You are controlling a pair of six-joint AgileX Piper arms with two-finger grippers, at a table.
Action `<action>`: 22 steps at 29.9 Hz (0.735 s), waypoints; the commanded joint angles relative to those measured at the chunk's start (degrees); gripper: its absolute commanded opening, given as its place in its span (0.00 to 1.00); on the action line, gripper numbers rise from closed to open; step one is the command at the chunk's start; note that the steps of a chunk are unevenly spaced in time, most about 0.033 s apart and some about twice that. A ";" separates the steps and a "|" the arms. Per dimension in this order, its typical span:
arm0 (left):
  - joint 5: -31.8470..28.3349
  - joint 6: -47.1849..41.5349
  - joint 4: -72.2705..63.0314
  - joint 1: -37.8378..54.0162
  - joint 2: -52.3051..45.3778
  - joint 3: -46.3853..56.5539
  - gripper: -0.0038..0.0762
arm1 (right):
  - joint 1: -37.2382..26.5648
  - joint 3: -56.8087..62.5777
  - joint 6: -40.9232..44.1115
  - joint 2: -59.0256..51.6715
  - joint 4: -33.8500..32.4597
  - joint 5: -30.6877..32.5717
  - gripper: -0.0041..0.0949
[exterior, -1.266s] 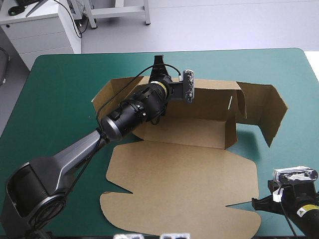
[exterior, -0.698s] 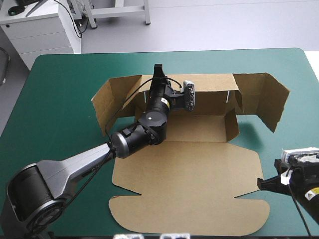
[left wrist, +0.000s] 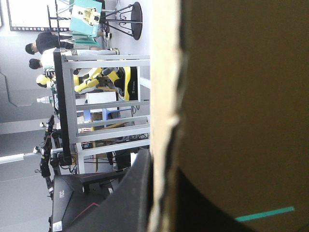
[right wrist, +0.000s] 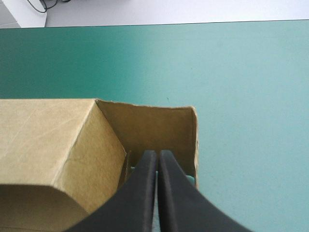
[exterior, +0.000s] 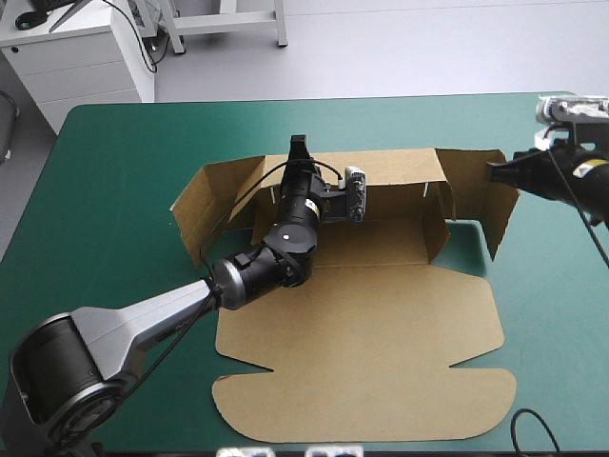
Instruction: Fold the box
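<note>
Brown board made up the box (exterior: 362,352), which lay at the middle of the teal-green worktop (exterior: 105,171) with its broad lid panel flat and its back wall (exterior: 400,167) and end flaps raised. The left tool (exterior: 300,143) sat over the top edge of the back wall, clenched on it. In the left wrist view the board's pale cut edge ran up between the two black fingers (left wrist: 130,203), one on each side of the sheet. Beside that tool, on the left arm's side, the left end flap (exterior: 205,205) stood angled outward. The right tool (exterior: 491,170) was at the other end of the box, well apart from the left one. Its own fingers (right wrist: 137,193) were pressed together into a single point. That point showed in front of the face of the right end flap (exterior: 501,214), though whether it truly touched could not be told. Seen from the right wrist, the flap's inner face stood just ahead of the tool, a folded wall of the box lay beside it, and bare teal-green cover stretched beyond.
</note>
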 commanded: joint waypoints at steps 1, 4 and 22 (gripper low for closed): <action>1.01 -0.78 2.55 -0.37 -3.29 -1.30 0.04 | -0.02 -9.41 -1.94 6.58 2.75 1.52 0.04; 0.90 -0.78 2.55 -0.37 -3.29 -1.30 0.04 | -0.02 -16.22 -3.09 12.61 5.26 4.60 0.04; 1.15 -1.46 2.55 -0.37 -3.29 -1.30 0.04 | -0.02 -29.29 -3.40 32.85 8.93 14.22 0.04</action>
